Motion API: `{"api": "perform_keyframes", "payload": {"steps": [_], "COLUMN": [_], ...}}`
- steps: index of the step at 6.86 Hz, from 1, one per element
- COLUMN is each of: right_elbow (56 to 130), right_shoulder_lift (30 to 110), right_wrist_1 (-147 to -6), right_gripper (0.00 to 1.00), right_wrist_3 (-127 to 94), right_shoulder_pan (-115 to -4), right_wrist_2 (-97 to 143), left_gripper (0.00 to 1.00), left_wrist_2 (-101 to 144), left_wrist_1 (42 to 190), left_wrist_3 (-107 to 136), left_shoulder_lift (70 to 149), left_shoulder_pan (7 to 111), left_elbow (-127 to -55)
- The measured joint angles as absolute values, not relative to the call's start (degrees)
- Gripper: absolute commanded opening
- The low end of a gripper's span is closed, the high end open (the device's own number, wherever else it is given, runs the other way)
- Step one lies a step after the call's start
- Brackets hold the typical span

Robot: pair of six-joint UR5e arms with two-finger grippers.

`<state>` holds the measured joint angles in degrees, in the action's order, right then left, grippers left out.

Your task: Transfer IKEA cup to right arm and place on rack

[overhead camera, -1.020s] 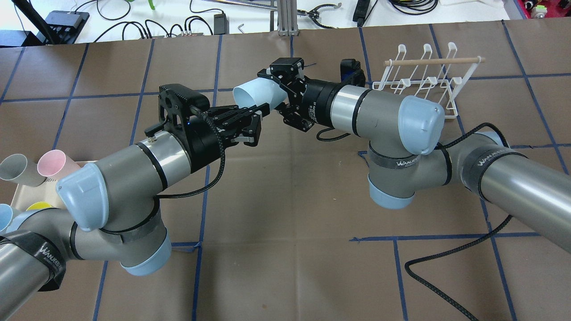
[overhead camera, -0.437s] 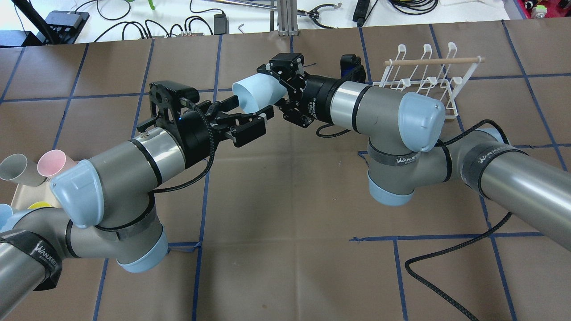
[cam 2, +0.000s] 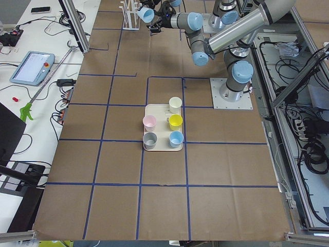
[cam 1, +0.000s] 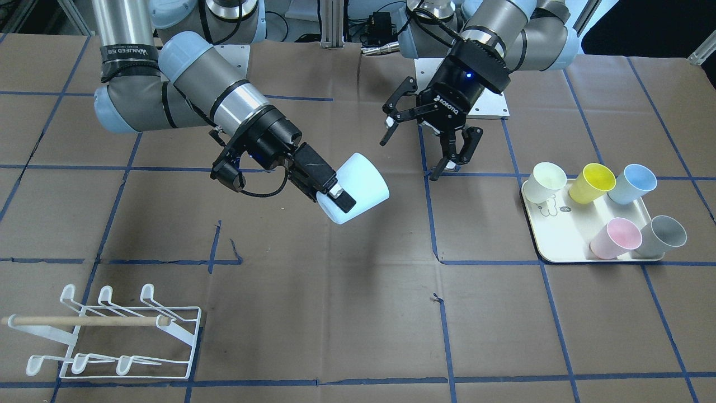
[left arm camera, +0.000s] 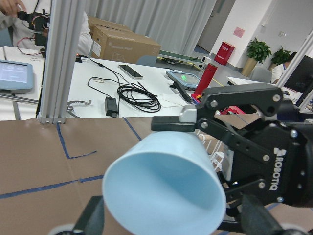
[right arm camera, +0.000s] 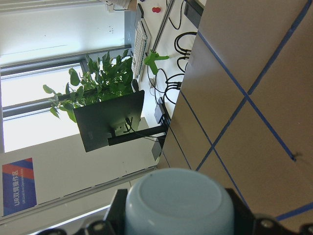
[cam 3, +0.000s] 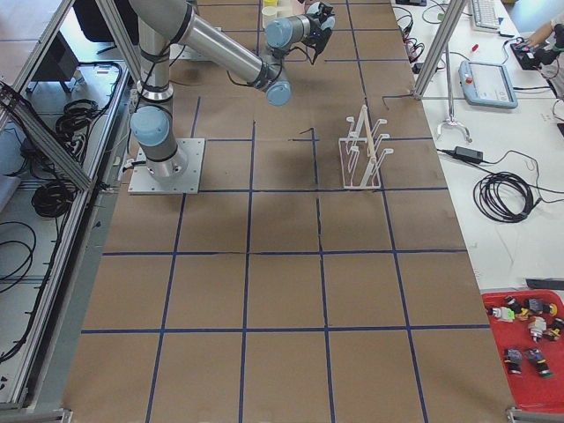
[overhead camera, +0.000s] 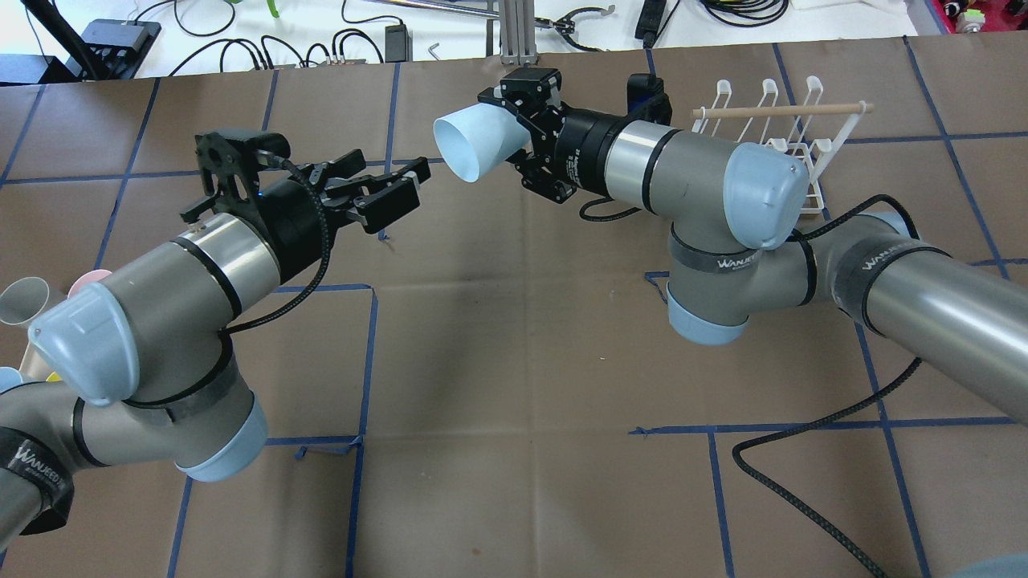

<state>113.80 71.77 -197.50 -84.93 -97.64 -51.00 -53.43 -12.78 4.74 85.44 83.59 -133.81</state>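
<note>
My right gripper (overhead camera: 516, 132) is shut on the base end of a pale blue IKEA cup (overhead camera: 472, 144) and holds it sideways above the table, mouth toward my left arm. In the front view the cup (cam 1: 361, 187) sits in the right gripper (cam 1: 347, 195). My left gripper (overhead camera: 405, 183) is open and empty, a short gap left of the cup; it also shows in the front view (cam 1: 419, 154). The left wrist view shows the cup's mouth (left arm camera: 166, 188). The white wire rack (overhead camera: 771, 136) with a wooden dowel stands behind the right arm.
A cream tray (cam 1: 565, 243) on my left side holds several cups: cream, yellow, blue, pink and grey. A black cable (overhead camera: 803, 482) loops on the table near my right arm. The rack also shows in the front view (cam 1: 112, 336).
My left gripper has drawn back to the left, away from the cup, and has opened. The right arm has carried the cup a little farther from the robot.
</note>
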Motion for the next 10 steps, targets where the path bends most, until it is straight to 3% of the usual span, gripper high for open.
{"api": "perform_keyframes", "payload": {"steps": [2,4,7,10], "right_elbow": [111.3,109.9,108.0,102.1], "right_shoulder_lift": [69.5,68.0,66.6,64.4], "right_wrist_1": [-198.8,-199.1,-199.1,-200.0], "right_gripper": [0.16,0.10,0.09,0.09], "right_wrist_3": [-79.3,-64.7,-36.2,-12.5], "right_shoulder_pan": [-94.4,-91.8,-88.8,-85.7], "right_wrist_2": [-54.9,-64.5,-75.5,-80.9], "left_gripper": [0.99,0.99,0.99,0.99], "left_wrist_2": [-58.1,-68.4,-84.4,-89.7], "left_wrist_1": [-7.2,5.9,41.0,80.9], "left_wrist_3": [4.6,4.1,4.1,4.0], "left_shoulder_lift": [85.1,85.8,85.8,86.5], "left_shoulder_pan": [80.6,80.6,84.7,86.8], "left_elbow": [-132.1,-127.3,-116.0,-97.9]}}
